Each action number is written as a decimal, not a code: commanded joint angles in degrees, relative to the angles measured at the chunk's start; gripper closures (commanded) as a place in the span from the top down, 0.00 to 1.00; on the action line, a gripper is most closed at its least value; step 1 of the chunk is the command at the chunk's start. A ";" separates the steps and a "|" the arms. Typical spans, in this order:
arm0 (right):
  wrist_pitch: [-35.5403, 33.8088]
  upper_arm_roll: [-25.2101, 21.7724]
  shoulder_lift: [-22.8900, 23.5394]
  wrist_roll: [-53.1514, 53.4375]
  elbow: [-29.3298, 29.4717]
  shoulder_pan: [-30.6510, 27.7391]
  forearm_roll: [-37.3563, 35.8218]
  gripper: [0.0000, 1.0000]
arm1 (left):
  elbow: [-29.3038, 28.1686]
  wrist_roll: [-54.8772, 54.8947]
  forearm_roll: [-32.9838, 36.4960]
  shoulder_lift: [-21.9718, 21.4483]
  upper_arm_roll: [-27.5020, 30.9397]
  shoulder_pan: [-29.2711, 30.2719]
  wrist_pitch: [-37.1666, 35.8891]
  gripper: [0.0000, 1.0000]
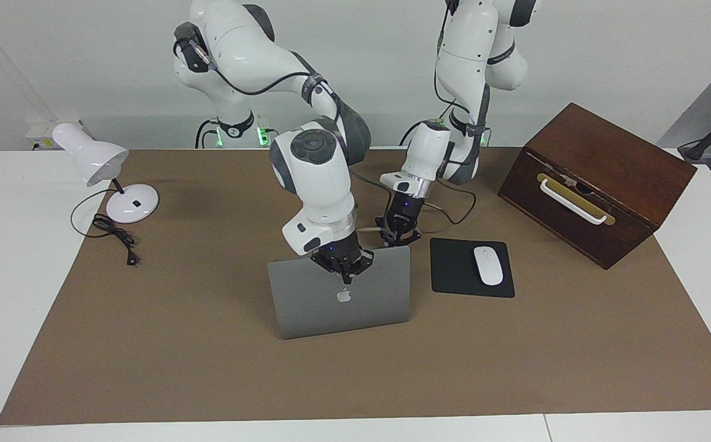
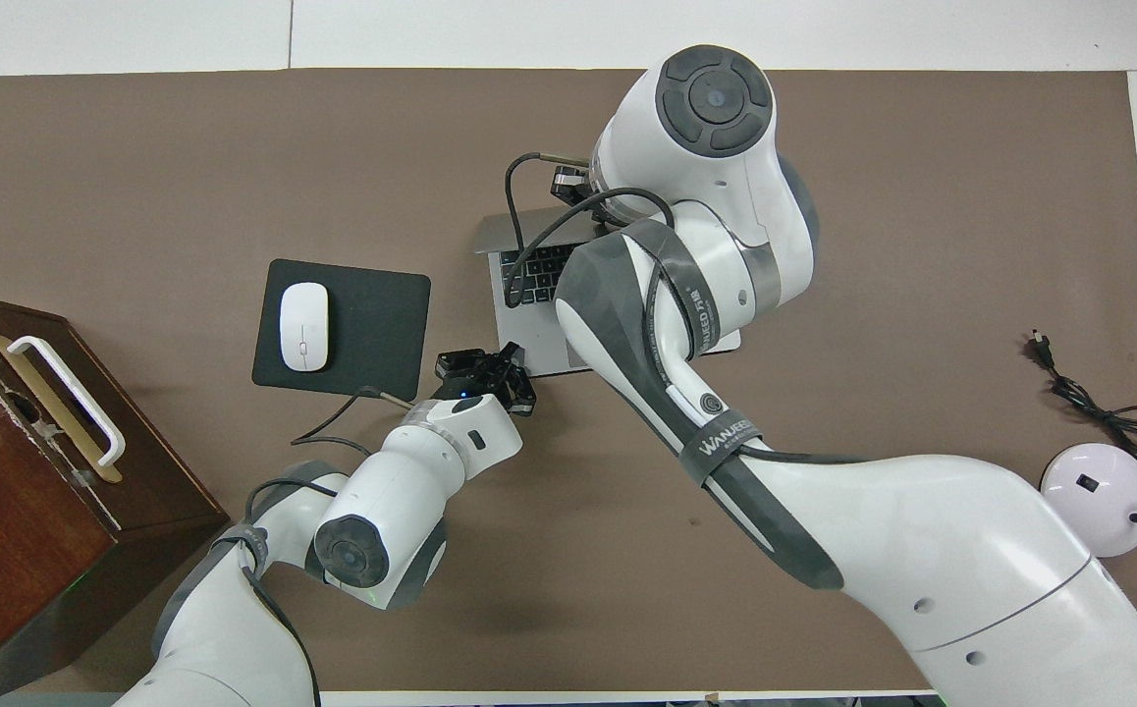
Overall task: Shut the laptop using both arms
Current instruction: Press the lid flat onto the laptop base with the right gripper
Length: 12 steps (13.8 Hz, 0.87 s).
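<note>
Currently the laptop [image 1: 340, 298] is seen standing part-open in the middle of the brown-covered counter [image 1: 208, 368], its lid tipped toward the robots with the logo face turned away from them. The right claw [image 1: 347, 275], fingertips shut together and gripping nothing, is pressed against the upper part of that lid face, just above the logo. The left claw [image 1: 397, 236], likewise shut and empty, is held at the laptop's corner nearest the robots on the left arm's side, where the base appears to be steadied.

The step is judged best done by a slow, even push along the lid's arc, kept near the middle of its top edge so that no twist is put on the hinge, while the base is kept from sliding.

A black mouse pad [image 1: 454, 270] with a white mouse [image 1: 488, 265] lies just beside the laptop toward the left arm's end; a wooden box [image 1: 595, 184] is well apart. A lamp [image 1: 107, 175] stands well apart toward the right arm's end.
</note>
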 commanded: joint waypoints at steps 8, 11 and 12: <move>-8.09 0.55 -0.04 -1.57 -2.23 -1.27 3.32 0.00 | 0.46 1.02 -0.63 5.60 0.66 -0.97 -0.94 0.00; -8.27 0.55 -0.04 -1.57 -4.16 -1.27 6.23 0.00 | 0.46 1.02 -0.63 5.60 0.66 -0.97 -0.94 0.00; -9.14 0.55 0.05 -1.49 -4.60 -1.35 6.32 0.00 | 0.46 1.02 -0.63 5.60 0.66 -1.05 -0.94 0.00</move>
